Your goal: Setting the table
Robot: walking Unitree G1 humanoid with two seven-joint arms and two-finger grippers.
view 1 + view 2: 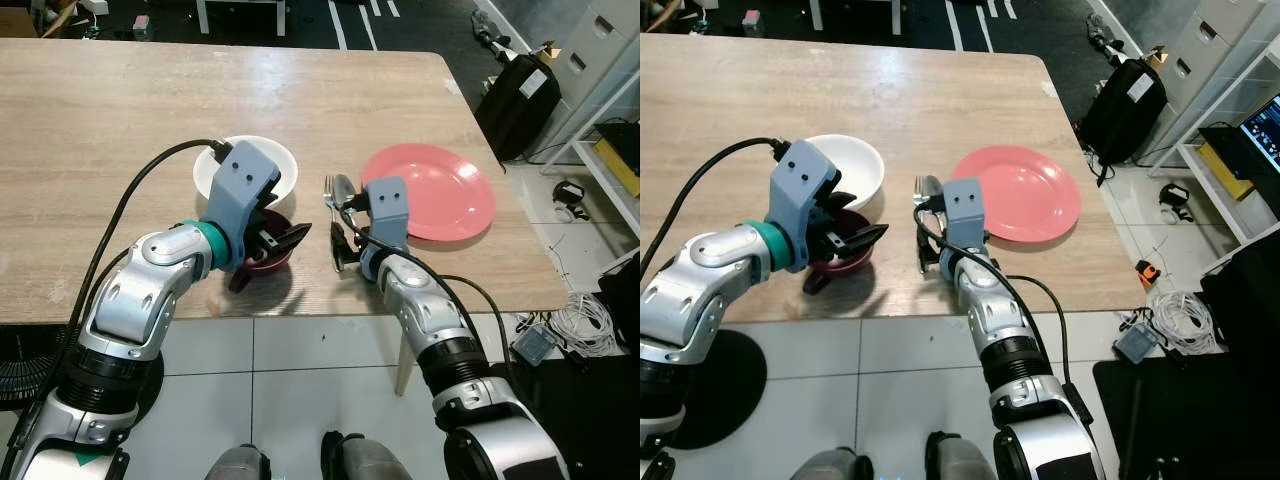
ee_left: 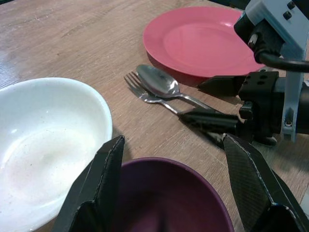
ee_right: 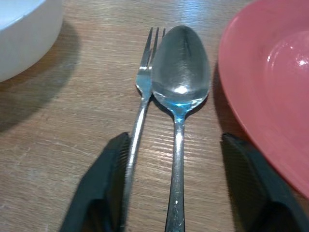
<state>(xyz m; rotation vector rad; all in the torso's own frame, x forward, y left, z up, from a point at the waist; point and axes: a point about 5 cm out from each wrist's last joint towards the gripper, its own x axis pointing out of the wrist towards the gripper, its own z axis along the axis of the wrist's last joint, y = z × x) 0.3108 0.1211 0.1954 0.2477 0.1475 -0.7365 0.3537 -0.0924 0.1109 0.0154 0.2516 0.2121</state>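
A dark purple mug [image 1: 262, 265] stands near the table's front edge, right in front of a white bowl [image 1: 262, 160]. My left gripper [image 2: 174, 145] hovers open over the purple mug [image 2: 164, 198], one finger to each side of its far rim. To the right, a fork [image 3: 143, 87] and spoon [image 3: 181, 63] lie side by side, just left of a pink plate [image 1: 440, 190]. My right gripper [image 3: 176, 140] is open and low over the two handles. One of its fingers [image 3: 104, 183] overlaps the fork's handle; the other lies beside the plate's rim.
The wooden table [image 1: 100, 120] stretches far back and to the left. A black bag [image 1: 515, 100] and white cabinets stand on the floor to the right. Cables [image 1: 580, 320] lie near the table's right front corner.
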